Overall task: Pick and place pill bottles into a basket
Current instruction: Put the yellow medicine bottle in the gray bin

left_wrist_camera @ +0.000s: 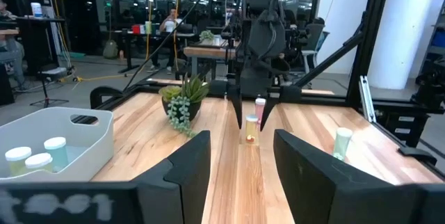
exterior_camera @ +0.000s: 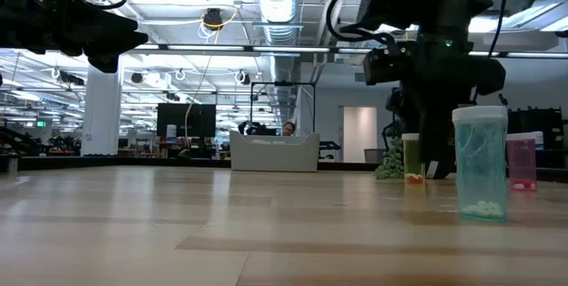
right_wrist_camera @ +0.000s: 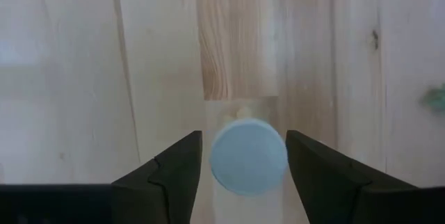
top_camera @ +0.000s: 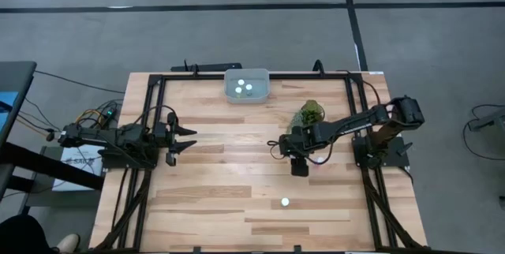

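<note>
My right gripper (right_wrist_camera: pixel 245 147) points down, open, over a yellowish pill bottle (left_wrist_camera: pixel 251 130) that stands upright near the table's middle. Its fingers stand on either side of the white cap (right_wrist_camera: pixel 248 156), with narrow gaps showing. To the right of that bottle stands a pink bottle (left_wrist_camera: pixel 260 109). A teal bottle (exterior_camera: pixel 480 166) stands toward the near edge, its cap (top_camera: pixel 284 202) a white dot from above. The pale basket (top_camera: pixel 246 86) at the far edge holds white-capped bottles (left_wrist_camera: pixel 54 147). My left gripper (left_wrist_camera: pixel 240 161) waits open at the left side, level and holding nothing.
A small green plant (top_camera: pixel 310 113) in a pot stands just beyond my right gripper, toward the far right. A black metal frame (top_camera: pixel 158 80) rims the table. Bare wood lies between my two arms and along the near edge.
</note>
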Controlling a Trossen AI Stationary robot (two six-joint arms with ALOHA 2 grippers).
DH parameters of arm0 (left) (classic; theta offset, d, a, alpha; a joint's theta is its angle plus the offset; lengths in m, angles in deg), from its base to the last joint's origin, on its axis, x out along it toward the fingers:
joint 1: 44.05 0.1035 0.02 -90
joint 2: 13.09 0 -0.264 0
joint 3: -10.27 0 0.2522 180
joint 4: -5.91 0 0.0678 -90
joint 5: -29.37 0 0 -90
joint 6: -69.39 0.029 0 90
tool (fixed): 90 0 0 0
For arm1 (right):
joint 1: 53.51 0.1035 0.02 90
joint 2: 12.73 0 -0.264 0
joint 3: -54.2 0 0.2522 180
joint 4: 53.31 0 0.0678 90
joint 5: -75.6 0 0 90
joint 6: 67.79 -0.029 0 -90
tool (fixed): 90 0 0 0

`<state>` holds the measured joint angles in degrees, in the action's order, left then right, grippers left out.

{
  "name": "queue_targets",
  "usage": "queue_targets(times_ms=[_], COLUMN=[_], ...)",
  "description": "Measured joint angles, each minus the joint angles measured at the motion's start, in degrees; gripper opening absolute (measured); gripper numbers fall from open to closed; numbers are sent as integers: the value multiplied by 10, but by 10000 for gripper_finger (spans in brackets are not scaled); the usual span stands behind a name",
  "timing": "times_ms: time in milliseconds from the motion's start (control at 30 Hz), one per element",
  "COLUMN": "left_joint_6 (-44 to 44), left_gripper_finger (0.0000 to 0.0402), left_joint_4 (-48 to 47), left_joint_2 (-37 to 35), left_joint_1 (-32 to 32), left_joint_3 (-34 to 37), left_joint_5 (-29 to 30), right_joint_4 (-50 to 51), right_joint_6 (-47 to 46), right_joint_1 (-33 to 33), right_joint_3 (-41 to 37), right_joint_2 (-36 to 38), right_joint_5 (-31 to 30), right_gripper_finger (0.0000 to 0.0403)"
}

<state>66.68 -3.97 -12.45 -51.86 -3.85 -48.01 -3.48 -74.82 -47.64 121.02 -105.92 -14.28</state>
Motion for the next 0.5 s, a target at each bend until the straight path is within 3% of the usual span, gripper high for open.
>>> queue_targets(times_ms=[333,500], left_joint_6=[3,0], left_gripper_finger=[146,146], left_joint_4=[0,0], left_joint_2=[0,0], left_joint_1=[0,0], left_joint_3=[0,0], left_joint_5=[0,0], right_joint_4=[-7,-7], right_joint_6=[-3,9], right_joint_1=[0,-2], right_joint_3=[1,14], right_joint_2=[23,29], right_joint_5=[0,0], right_gripper_finger=[119,106])
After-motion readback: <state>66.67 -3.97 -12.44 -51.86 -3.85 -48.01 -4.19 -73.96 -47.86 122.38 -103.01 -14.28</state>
